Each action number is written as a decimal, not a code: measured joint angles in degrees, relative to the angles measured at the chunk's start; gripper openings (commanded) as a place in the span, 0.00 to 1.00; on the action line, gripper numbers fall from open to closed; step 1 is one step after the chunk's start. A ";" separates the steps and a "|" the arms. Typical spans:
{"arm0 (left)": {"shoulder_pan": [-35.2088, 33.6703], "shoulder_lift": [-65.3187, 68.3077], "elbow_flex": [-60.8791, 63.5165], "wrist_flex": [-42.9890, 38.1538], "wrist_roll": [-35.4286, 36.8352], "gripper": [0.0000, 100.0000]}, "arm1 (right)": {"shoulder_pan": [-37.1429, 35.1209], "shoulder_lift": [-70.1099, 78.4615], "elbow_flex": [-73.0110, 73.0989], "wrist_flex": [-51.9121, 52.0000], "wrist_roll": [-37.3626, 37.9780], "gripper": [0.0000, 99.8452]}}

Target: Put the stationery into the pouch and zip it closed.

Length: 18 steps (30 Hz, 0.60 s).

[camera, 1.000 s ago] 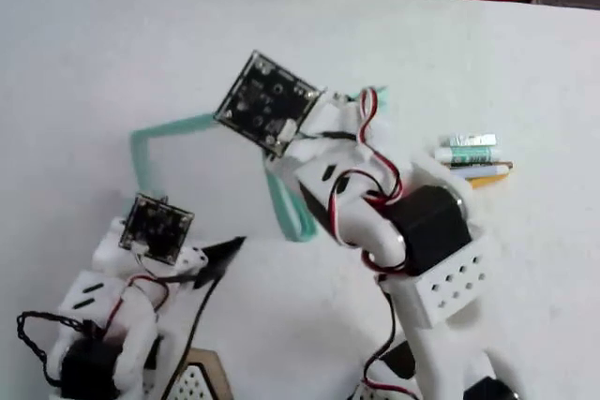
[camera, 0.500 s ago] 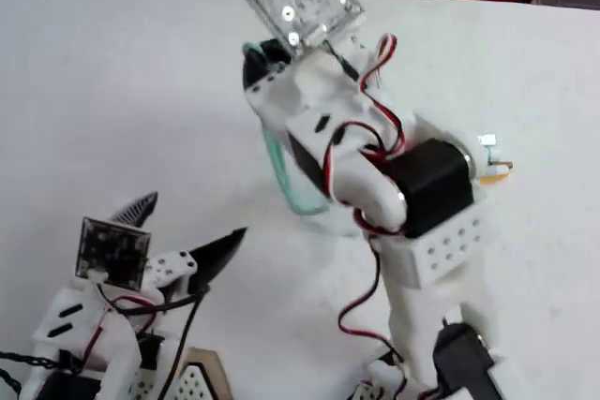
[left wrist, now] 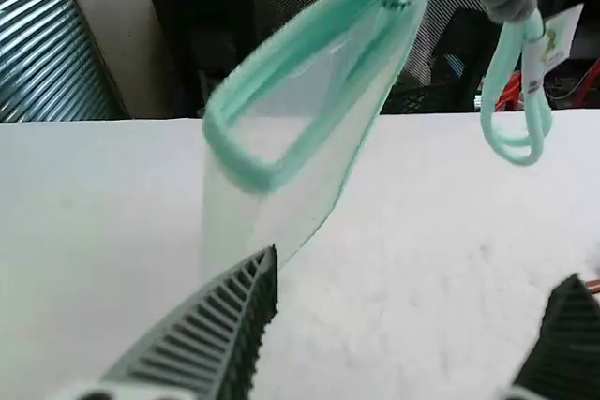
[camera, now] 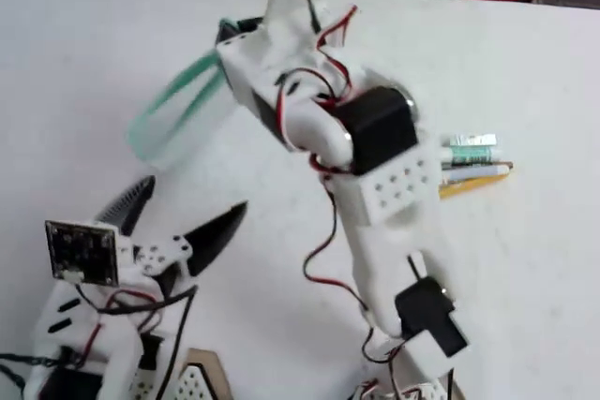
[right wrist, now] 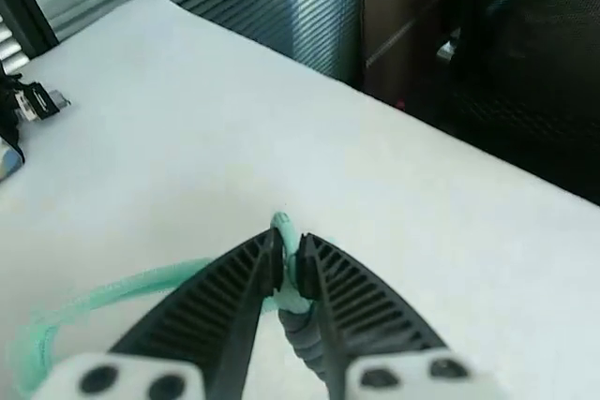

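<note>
- The white surface (camera: 84, 53) spreads under both arms.
- The clear, teal-rimmed pouch (left wrist: 291, 128) hangs above it, near the far edge.
- The right end effector (right wrist: 289, 248) is clamped on the pouch's teal edge.
- The left end effector (camera: 192, 199) gapes wide, empty, near the pouch.
- The stationery (camera: 473, 161) lies beside the right arm, well apart from the pouch.

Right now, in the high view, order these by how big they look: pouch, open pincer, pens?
1. The pouch and the left pincer look about alike; the pouch hangs nearer the camera, so I won't rank them.
2. The pens, clearly smallest.
</note>
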 measured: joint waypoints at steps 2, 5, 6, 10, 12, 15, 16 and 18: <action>-1.41 0.00 2.81 -2.64 0.26 0.42 | 0.00 0.35 0.00 0.88 0.00 0.02; -3.34 0.09 4.13 -4.22 0.44 0.42 | 0.09 0.35 -0.18 1.23 0.00 0.02; -4.13 0.09 4.22 -4.48 0.44 0.42 | 0.09 0.35 -0.18 1.23 0.00 0.02; -6.77 0.09 4.22 -4.57 0.00 0.42 | 0.09 0.35 -0.18 1.58 0.00 0.02; -7.03 0.09 4.22 -4.57 -2.37 0.42 | 0.09 0.44 -0.18 2.55 0.00 0.02; -7.65 0.09 4.66 -5.98 -4.48 0.42 | 0.09 0.53 -0.18 3.16 0.00 0.02; -8.44 0.09 4.66 -5.98 -4.92 0.42 | 0.18 0.53 -0.18 3.34 0.00 0.02; -11.16 0.09 4.40 -5.89 -6.15 0.42 | 0.18 0.53 -0.18 3.69 0.00 0.02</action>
